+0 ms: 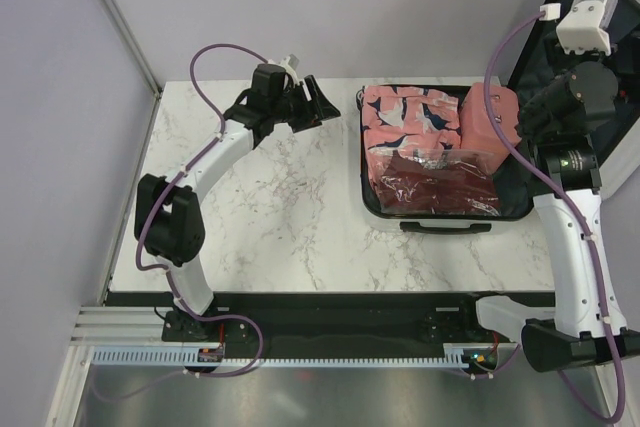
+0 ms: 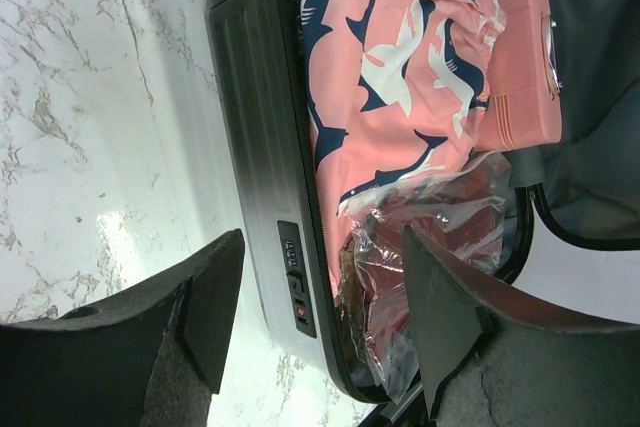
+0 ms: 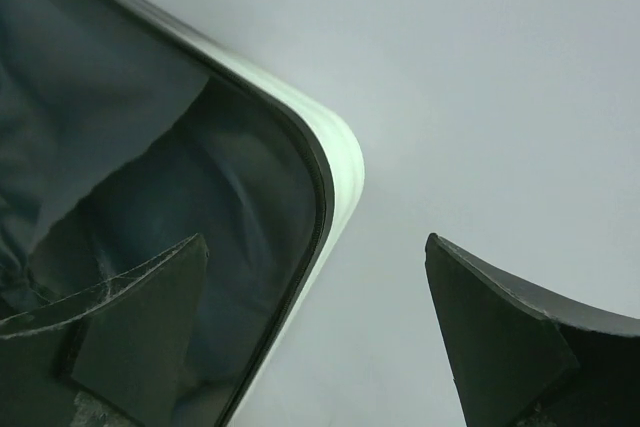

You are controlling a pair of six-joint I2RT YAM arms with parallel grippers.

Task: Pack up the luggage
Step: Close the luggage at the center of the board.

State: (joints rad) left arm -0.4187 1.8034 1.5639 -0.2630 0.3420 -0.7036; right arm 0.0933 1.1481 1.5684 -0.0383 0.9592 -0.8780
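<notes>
The luggage (image 2: 250, 127) lies open toward the worktop's (image 1: 270, 207) far right corner. Its lid (image 3: 335, 157) stands up behind the right arm, which hides part of it, and the frame edge cuts off more. Inside lie a pink shark-print cloth (image 1: 405, 117), a pink box (image 2: 520, 57) and a clear bag (image 1: 430, 182) whose dark red contents are hard to make out. The left tool (image 2: 322, 242) hangs just left of the luggage, fingers well apart, holding nothing. The right tool (image 3: 315, 242) is spread wide at the lid's pale rim, gripping nothing; whether it touches the rim cannot be told.
</notes>
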